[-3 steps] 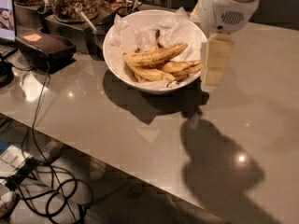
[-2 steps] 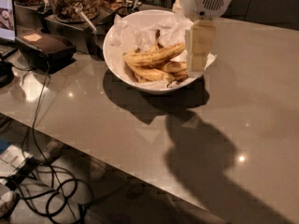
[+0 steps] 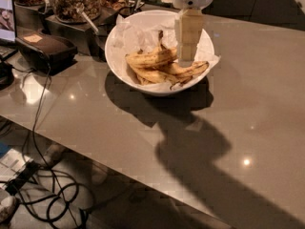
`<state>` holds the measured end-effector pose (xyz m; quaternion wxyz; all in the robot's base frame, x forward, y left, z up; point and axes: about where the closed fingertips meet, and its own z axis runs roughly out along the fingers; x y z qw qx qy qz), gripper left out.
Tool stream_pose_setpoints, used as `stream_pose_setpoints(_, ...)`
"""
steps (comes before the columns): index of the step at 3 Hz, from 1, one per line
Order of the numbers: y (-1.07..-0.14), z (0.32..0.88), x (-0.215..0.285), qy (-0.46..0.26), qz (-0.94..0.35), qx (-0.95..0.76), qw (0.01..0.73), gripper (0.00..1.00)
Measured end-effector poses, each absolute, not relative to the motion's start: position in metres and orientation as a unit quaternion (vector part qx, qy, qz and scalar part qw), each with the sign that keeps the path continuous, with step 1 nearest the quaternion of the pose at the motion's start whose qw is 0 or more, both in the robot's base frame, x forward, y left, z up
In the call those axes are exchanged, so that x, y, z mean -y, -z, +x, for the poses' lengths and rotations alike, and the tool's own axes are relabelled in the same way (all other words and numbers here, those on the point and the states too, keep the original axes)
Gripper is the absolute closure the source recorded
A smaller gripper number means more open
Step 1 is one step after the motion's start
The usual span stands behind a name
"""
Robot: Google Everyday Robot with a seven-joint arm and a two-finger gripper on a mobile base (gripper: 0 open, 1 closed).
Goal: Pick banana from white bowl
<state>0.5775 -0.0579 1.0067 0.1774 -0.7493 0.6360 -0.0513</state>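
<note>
With the claw [image 3: 187, 56], its opening not discernible, hanging over the bowl [image 3: 113, 44] on the counter [image 3: 248, 109], centre it across the middle of the banana [image 3: 148, 59] lying topmost inside before descending.

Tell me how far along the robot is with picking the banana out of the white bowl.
Done: the gripper is placed over the white bowl, its tip above the bananas. In hand: lining up on the banana, which lies in the bowl, not lifted. Left: grip it and lift it clear of the bowl.
</note>
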Motion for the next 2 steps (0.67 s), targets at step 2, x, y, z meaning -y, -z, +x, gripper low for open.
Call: stream_pose_setpoints(2,-0.988,0.605,0.045,0.017,-0.734,-0.655,0.177,0.1)
